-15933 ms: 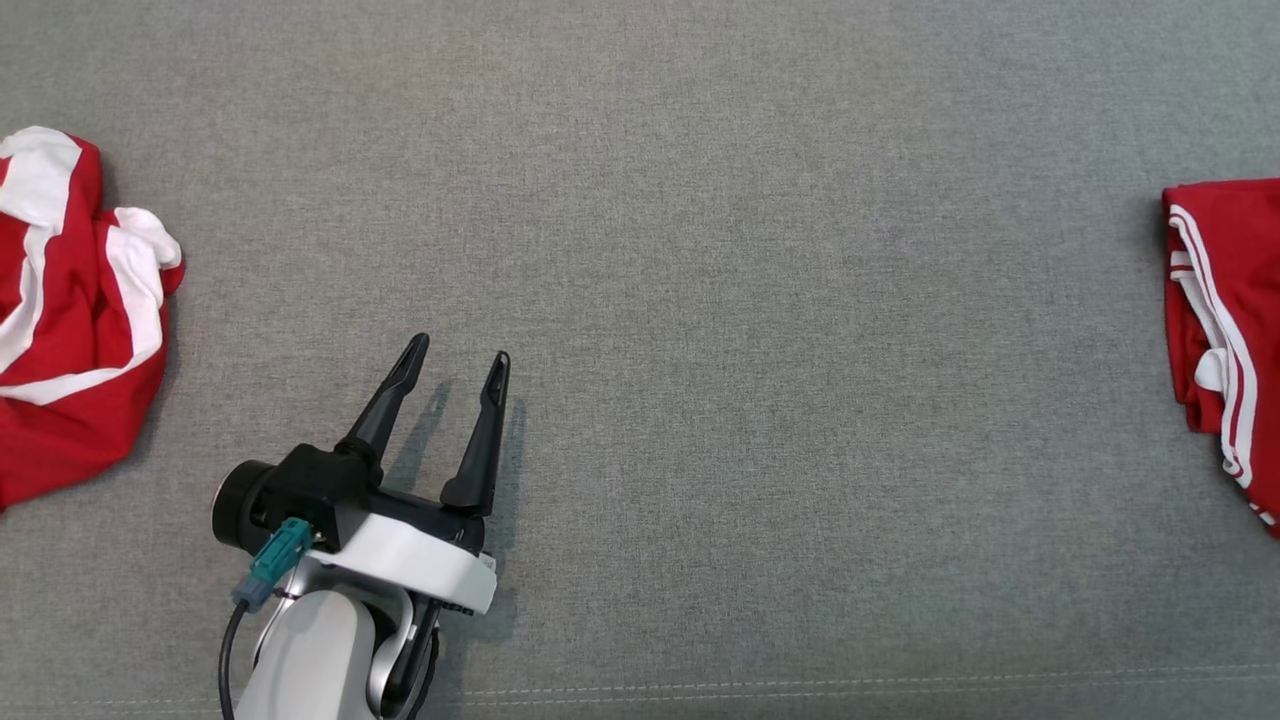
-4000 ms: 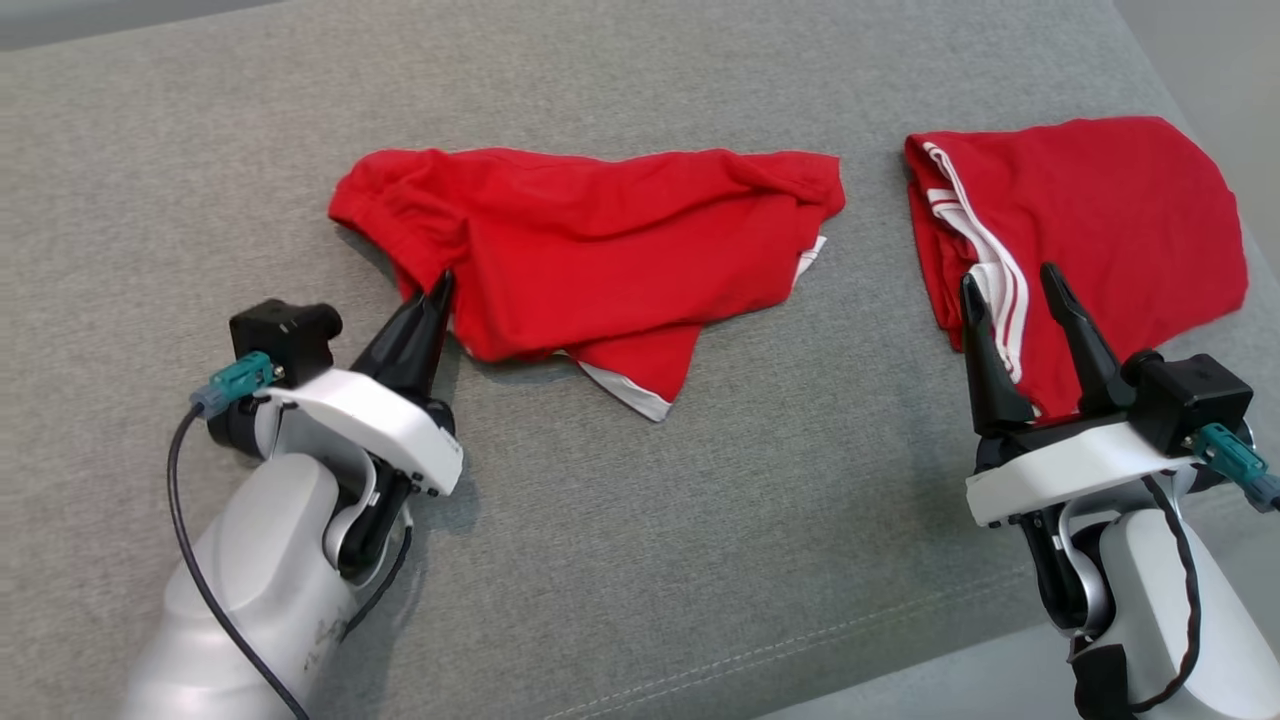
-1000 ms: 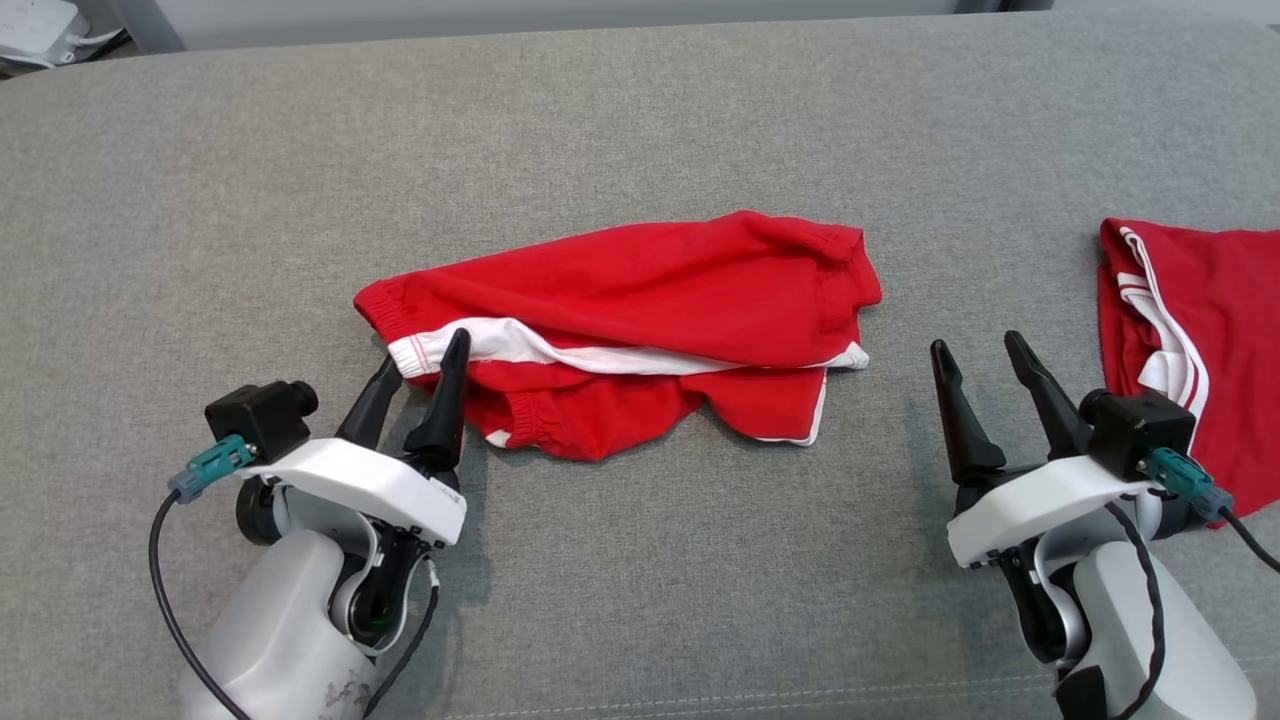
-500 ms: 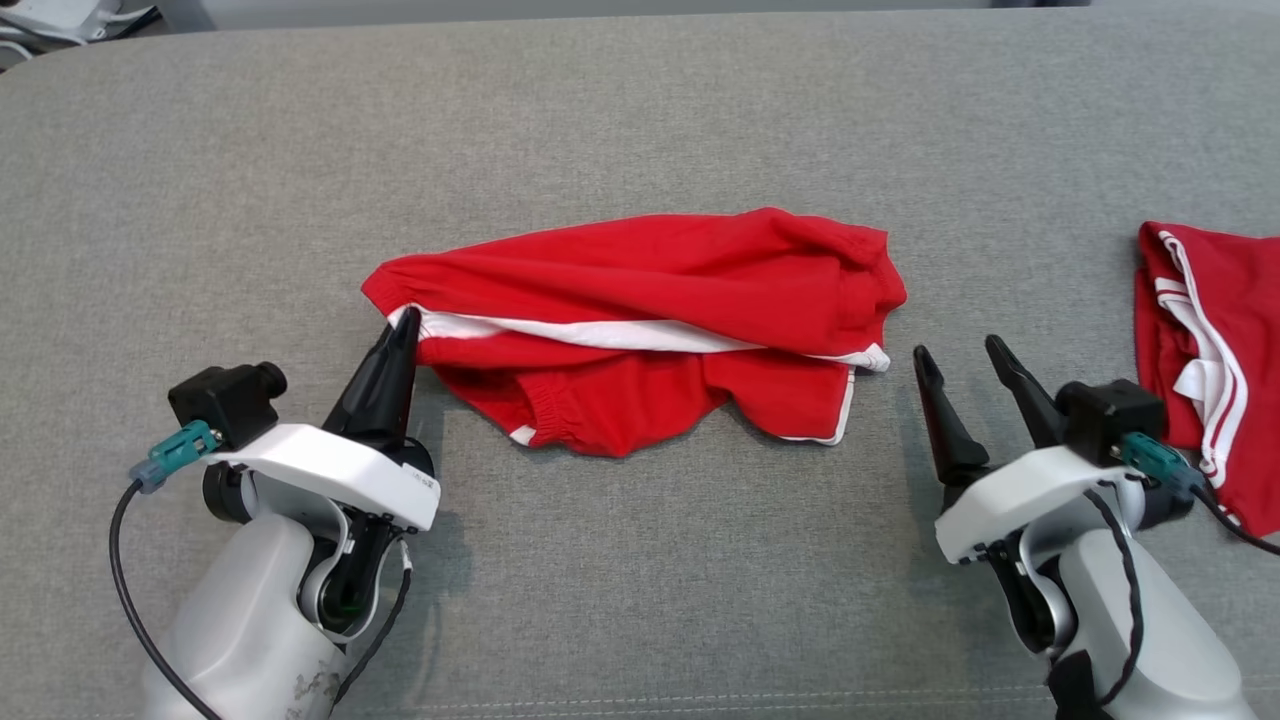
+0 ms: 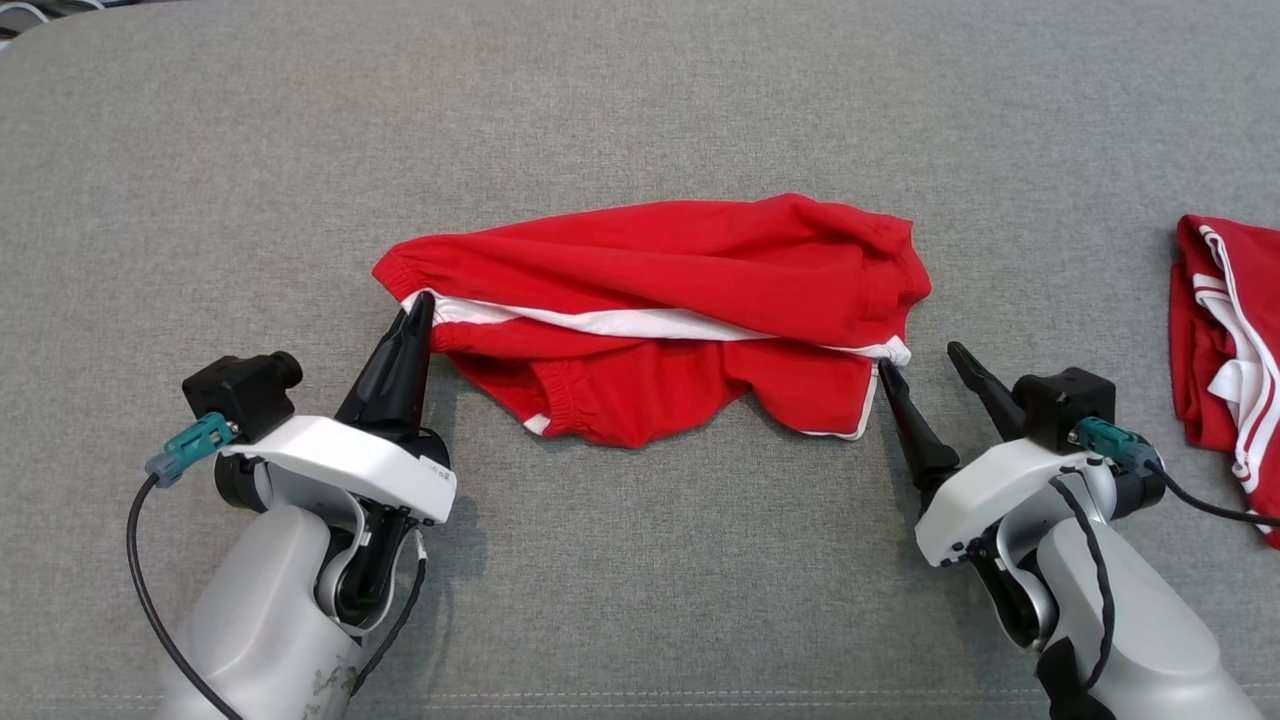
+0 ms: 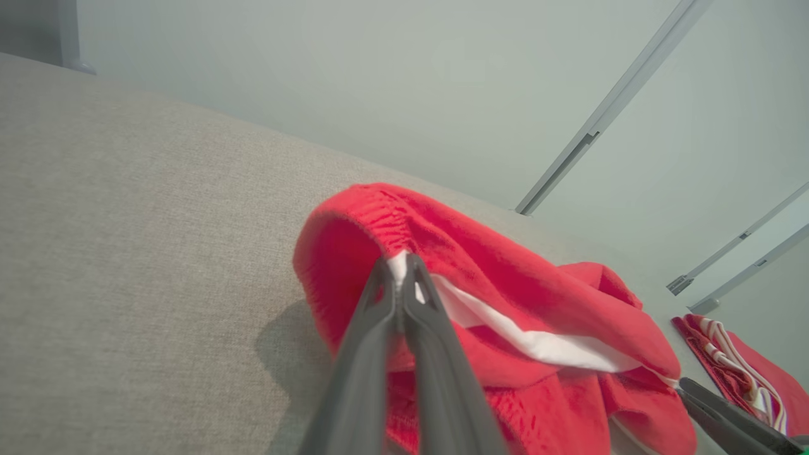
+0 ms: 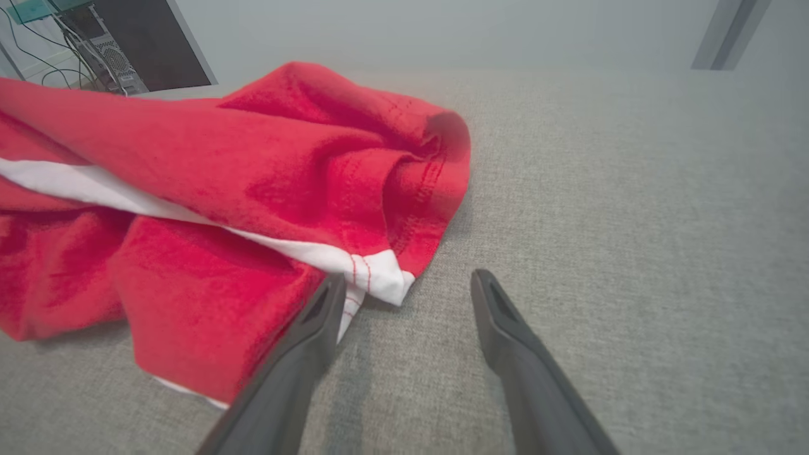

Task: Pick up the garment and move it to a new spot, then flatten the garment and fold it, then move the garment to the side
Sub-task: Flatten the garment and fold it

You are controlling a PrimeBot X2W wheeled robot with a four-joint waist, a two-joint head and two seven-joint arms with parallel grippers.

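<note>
The red shorts lie long-ways, left to right, in the middle of the gray cushion. My left fingers pinch the left white corner. My right fingers stand wide, with the right corner just at their tips.

This looks like a robotics lab or test room. A wide, grey, fabric-covered worktop stands before plain pale walls fitted with metal rails. A computer tower and loose cables sit beyond its edge.
</note>
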